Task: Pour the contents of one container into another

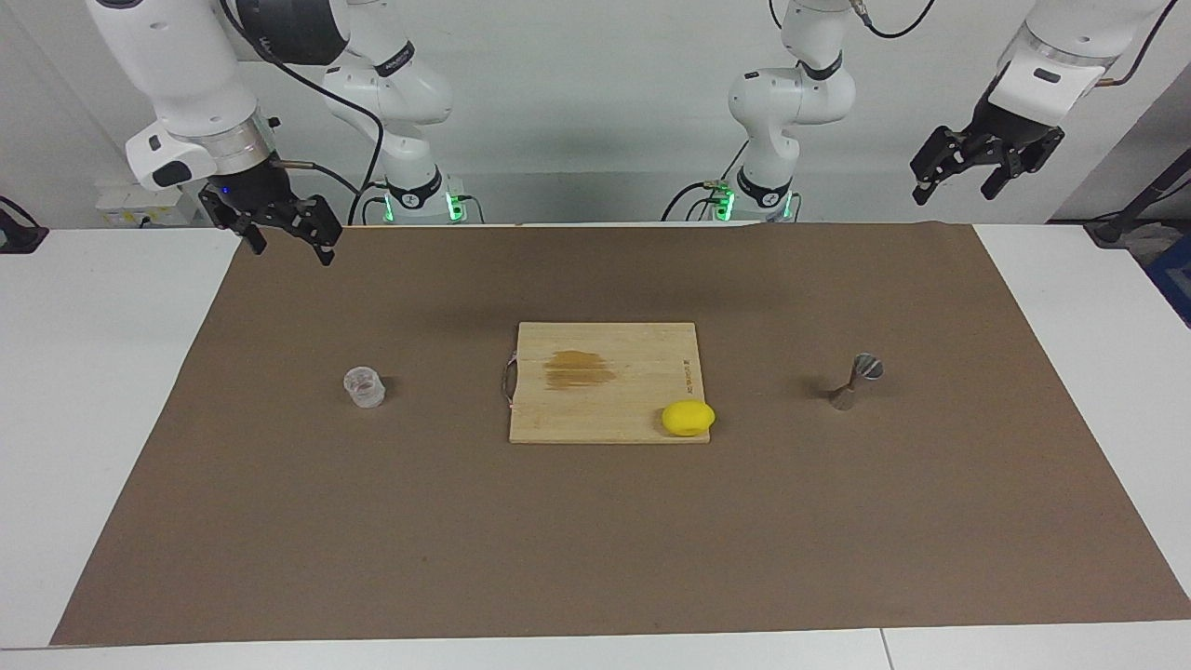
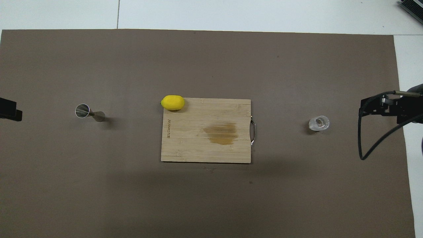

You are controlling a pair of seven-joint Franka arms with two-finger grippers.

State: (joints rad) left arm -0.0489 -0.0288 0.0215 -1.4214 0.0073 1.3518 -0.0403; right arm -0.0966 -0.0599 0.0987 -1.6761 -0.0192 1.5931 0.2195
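Note:
The clear ribbed tumbler (image 1: 364, 386) stands upright on the brown mat toward the right arm's end of the table; it also shows in the overhead view (image 2: 319, 123). The silver hourglass jigger (image 1: 856, 380) stands upright toward the left arm's end, also seen from overhead (image 2: 89, 113). My right gripper (image 1: 292, 253) is open and empty, raised over the mat's edge, apart from the tumbler; the overhead view shows it at the frame's side (image 2: 376, 107). My left gripper (image 1: 954, 195) is open and empty, raised high over the table's left-arm end; only its tip shows overhead (image 2: 10, 110).
A wooden cutting board (image 1: 605, 395) with a brown stain and a metal handle lies in the middle of the mat, between the two containers. A yellow lemon (image 1: 689, 418) sits on the board's corner farthest from the robots, on the jigger's side.

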